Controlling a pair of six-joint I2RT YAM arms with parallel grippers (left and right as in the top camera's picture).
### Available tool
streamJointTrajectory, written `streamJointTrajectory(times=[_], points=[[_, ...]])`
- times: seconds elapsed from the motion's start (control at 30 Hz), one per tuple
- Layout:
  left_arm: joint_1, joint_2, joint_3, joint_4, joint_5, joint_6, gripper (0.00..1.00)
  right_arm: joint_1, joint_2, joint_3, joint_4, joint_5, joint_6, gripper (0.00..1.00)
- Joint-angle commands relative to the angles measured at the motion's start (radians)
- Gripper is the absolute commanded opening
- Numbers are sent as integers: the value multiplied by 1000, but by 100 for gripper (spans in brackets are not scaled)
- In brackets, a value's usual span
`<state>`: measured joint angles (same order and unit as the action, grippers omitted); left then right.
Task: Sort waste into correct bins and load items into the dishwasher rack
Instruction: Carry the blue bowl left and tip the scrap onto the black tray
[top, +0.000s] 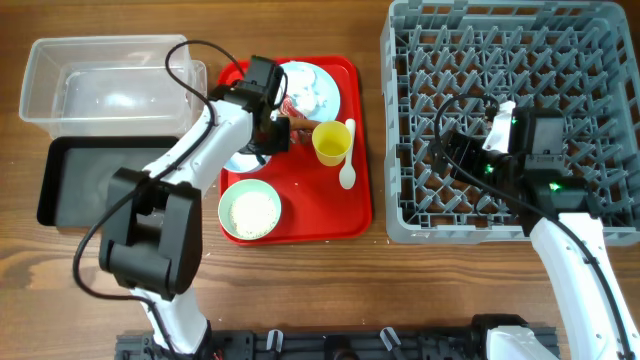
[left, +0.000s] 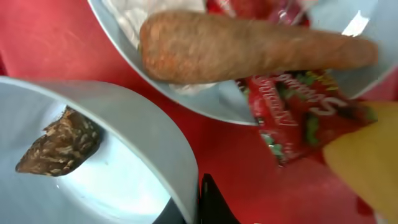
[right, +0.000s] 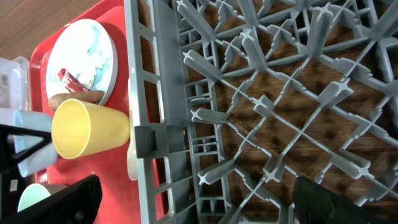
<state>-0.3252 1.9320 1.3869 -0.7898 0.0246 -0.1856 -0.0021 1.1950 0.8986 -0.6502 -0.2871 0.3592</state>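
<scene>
Mint bowl (left: 143, 127) with a dark scrap (left: 62, 143) inside, left hand (left: 198, 208) pinched onto its rim; right hand (right: 199, 202) spread wide over rack (right: 280, 93).

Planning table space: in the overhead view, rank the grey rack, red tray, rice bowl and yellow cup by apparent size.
Largest to smallest:
1. grey rack
2. red tray
3. rice bowl
4. yellow cup

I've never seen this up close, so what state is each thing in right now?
left gripper: shut, by small bowl's rim
right gripper: open, empty
dishwasher rack: no dishes loaded
yellow cup: upright, empty
small bowl: holds brown scrap
rice bowl: upright, holds rice
plate: holds carrot, wrapper
</scene>
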Motion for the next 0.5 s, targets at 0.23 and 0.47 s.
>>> streamJointTrajectory(times=[0.23,0.47], points=[[257,-370,49,-97,251,-188,4,8,8,18,-2,10,8,100],[736,-337,36,-225,568,26,4,8,8,18,-13,10,7,99]])
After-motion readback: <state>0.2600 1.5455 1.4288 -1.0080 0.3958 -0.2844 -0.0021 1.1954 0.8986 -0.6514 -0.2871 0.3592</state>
